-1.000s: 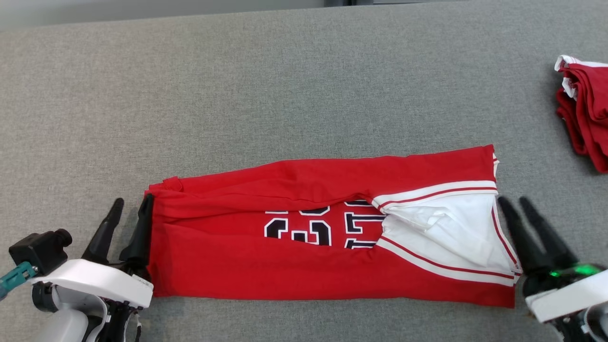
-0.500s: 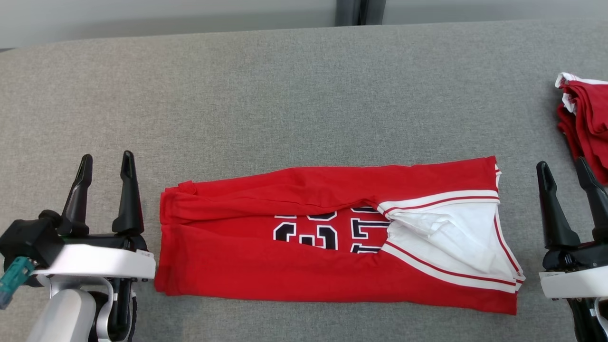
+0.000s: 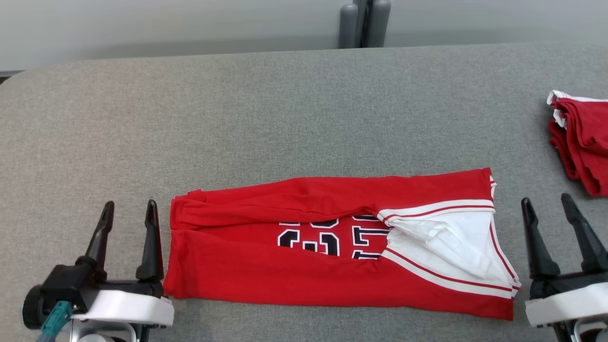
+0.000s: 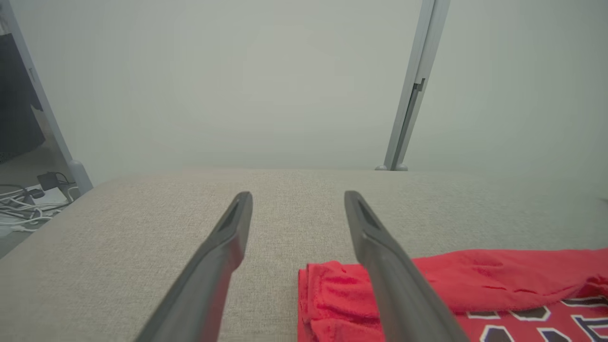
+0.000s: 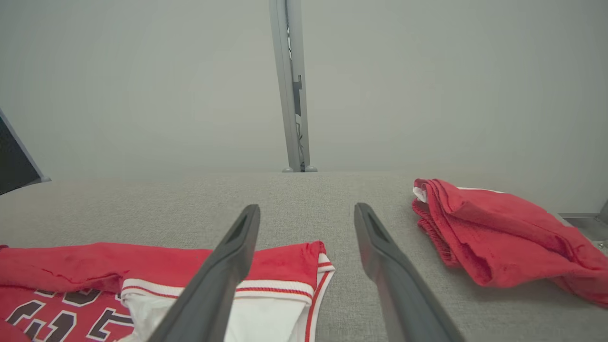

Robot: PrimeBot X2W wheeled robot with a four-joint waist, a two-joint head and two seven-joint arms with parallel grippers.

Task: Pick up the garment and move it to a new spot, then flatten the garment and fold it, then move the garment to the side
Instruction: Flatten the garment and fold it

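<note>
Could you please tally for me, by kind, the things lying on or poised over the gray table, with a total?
red jersey: 1
pile of folded red garments: 1 (the pieces in it cannot be counted)
open grippers: 2, the left gripper and the right gripper
Total: 4

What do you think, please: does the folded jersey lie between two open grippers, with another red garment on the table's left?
No: the head view shows that red garment on the right of the table. The folded jersey lies between the open left gripper and right gripper.
</note>
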